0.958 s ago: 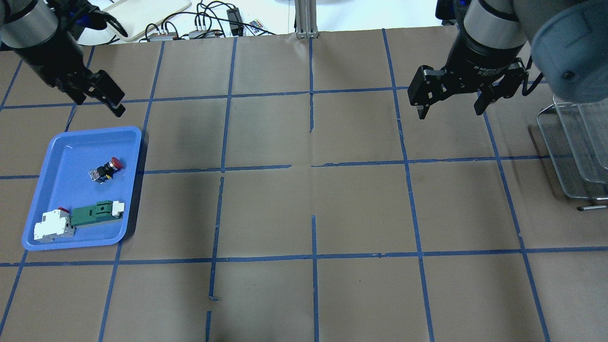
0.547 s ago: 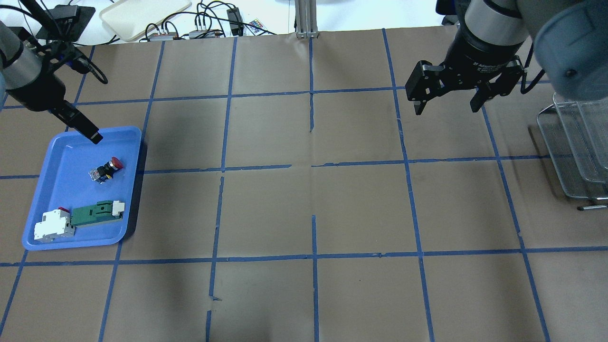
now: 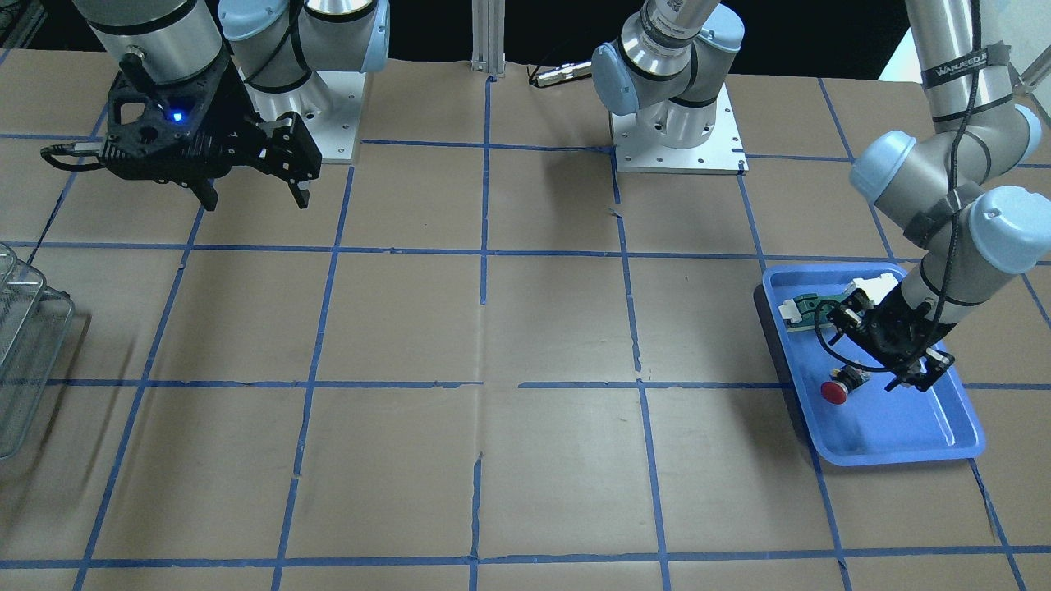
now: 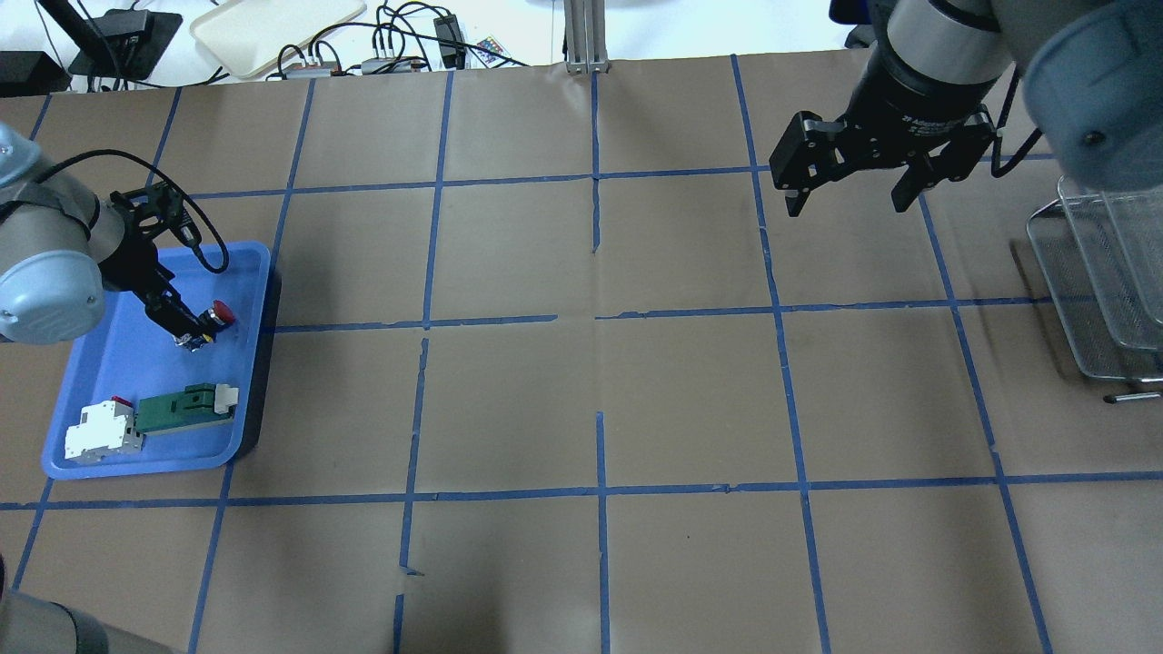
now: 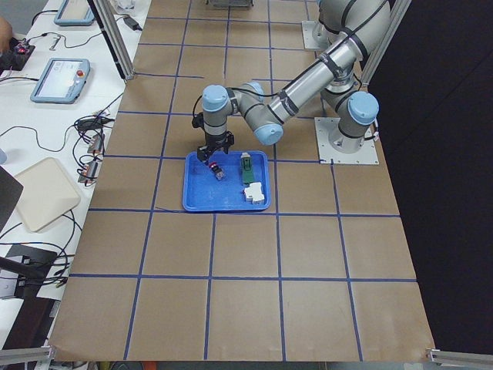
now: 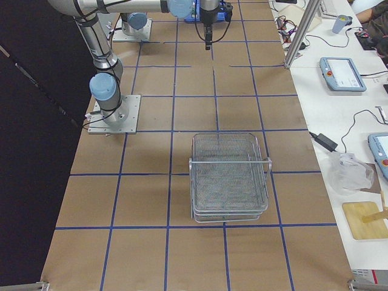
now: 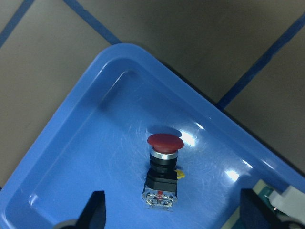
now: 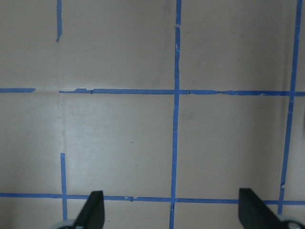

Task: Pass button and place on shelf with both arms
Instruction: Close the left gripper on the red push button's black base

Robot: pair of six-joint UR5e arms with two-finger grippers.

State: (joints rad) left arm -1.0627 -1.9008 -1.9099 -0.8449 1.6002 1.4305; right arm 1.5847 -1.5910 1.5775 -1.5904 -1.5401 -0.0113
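Barely begun — pickup, pass and shelving all left to do.

Left gripper (image 7: 174, 215) low over the tray (image 4: 100, 363), spread wide, flanking the end of the button (image 7: 162, 167) lying in it, not gripping anything; green part (image 4: 182, 409) and white block (image 4: 100, 429) in there too. Right gripper (image 4: 847, 202) wide open too, holding nothing — well apart from the shelf (image 6: 230, 182).

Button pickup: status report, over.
Left gripper open, poised over the button. Right gripper open, empty, above bare table. Button lies ungripped in the blue tray. Green-and-white part nearby, apart from it.
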